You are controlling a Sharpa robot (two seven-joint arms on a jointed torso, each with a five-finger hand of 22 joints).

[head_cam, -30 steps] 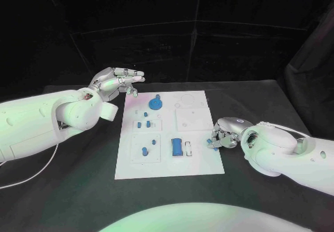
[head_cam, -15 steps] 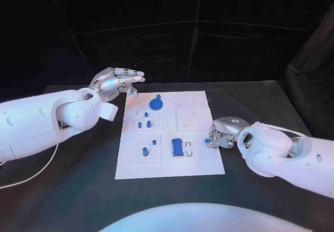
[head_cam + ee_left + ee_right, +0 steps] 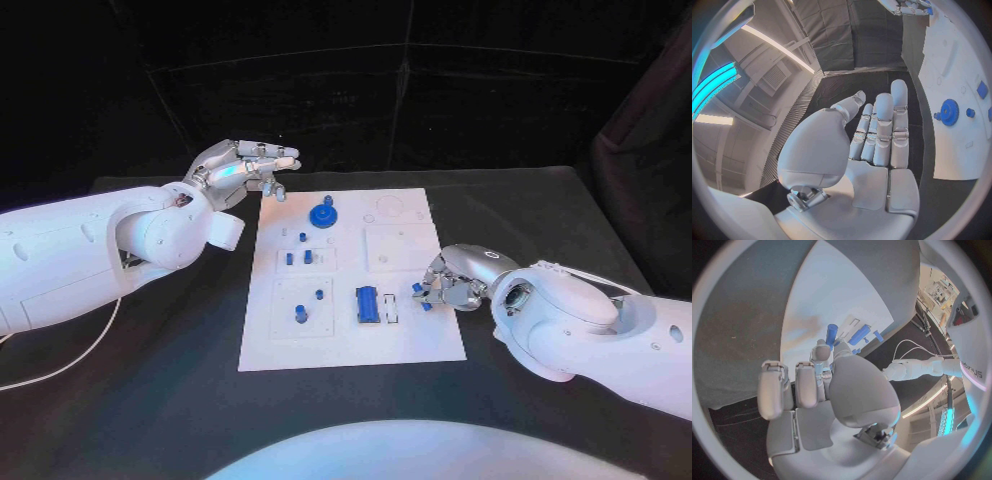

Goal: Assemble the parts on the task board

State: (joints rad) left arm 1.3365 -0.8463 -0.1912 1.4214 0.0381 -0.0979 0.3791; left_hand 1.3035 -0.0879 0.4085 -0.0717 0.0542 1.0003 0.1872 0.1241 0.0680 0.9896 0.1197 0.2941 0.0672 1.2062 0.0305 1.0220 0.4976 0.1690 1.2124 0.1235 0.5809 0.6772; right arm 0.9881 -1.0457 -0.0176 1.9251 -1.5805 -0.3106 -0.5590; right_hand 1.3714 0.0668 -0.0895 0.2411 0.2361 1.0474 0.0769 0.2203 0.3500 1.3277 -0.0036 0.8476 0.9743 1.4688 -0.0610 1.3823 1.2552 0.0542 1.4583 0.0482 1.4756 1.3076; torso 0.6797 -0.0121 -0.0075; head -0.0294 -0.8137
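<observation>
The white task board [image 3: 397, 335] lies in the middle of the table. On it stand a blue gear [image 3: 323, 213], a blue block [image 3: 368, 303] and several small blue pegs [image 3: 300, 313]. My right hand [image 3: 459, 283] hovers at the board's right edge and pinches a small blue part [image 3: 421, 293] in its fingertips. The right wrist view shows this hand [image 3: 826, 395] with the blue part [image 3: 832, 334] at its fingertip over the board [image 3: 842, 295]. My left hand [image 3: 245, 165] is raised beyond the board's far left corner. In the left wrist view this hand [image 3: 867, 145] has straight fingers and holds nothing, with the gear [image 3: 949, 111] beside it.
Black table [image 3: 173, 390] surrounds the board on all sides. A dark curtain closes off the back. Square recesses [image 3: 400, 247] mark the board's right half.
My right hand has shifted a little to the left, carrying the blue part further in over the board's right edge. The left hand has stayed still.
</observation>
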